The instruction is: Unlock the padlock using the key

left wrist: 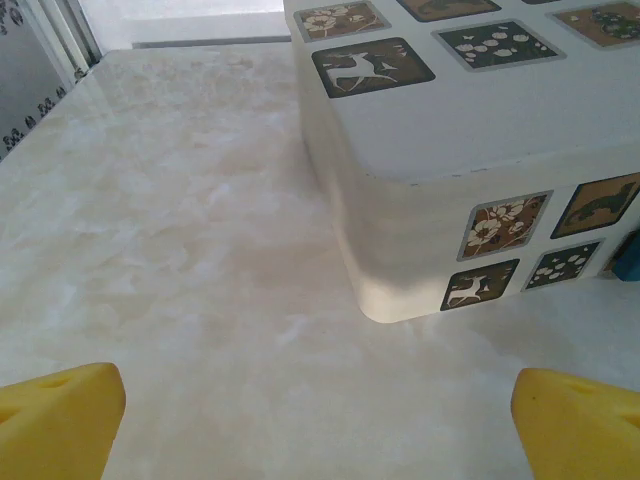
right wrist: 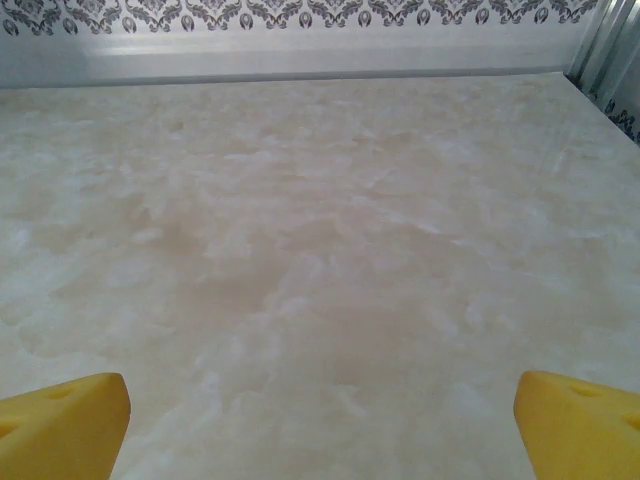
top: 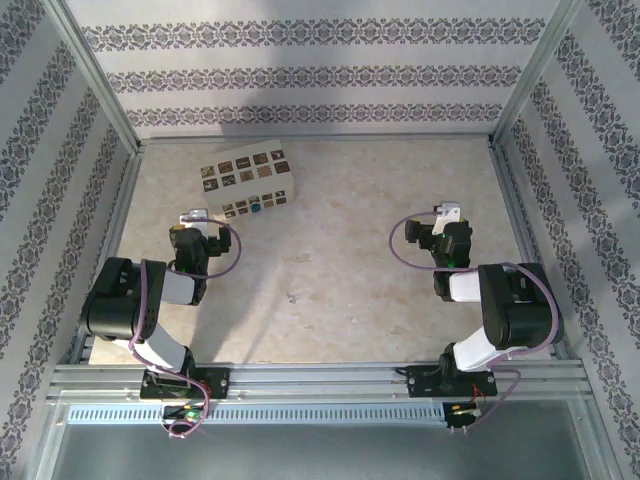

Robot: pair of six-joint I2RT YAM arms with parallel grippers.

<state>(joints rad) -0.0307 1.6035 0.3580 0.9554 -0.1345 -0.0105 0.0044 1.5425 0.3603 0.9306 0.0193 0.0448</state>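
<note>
Looking down from the top camera, both arms sat folded near the 6 o'clock edge of the marbled surface (top: 340, 270). The left gripper (top: 195, 218) was out around 9 o'clock and the right gripper (top: 448, 213) around 3 o'clock, well apart from each other.

A white box (top: 250, 180) with little picture tiles (deer, flowers) lay at about 11 o'clock, just beyond the left gripper. A small blue thing (top: 255, 208) sat against the side of the box facing 6 o'clock. It was too small to tell if that was the padlock, and I couldn't pick out a key.

From the left wrist cam, the yellow fingers (left wrist: 60, 415) were spread wide, one in each bottom corner, with bare surface between them. The box's rounded corner was ahead at roughly 1 o'clock, and the blue thing peeked in at 3 o'clock.

On the right wrist cam the fingers (right wrist: 60, 420) were spread just as wide over bare surface.
</note>
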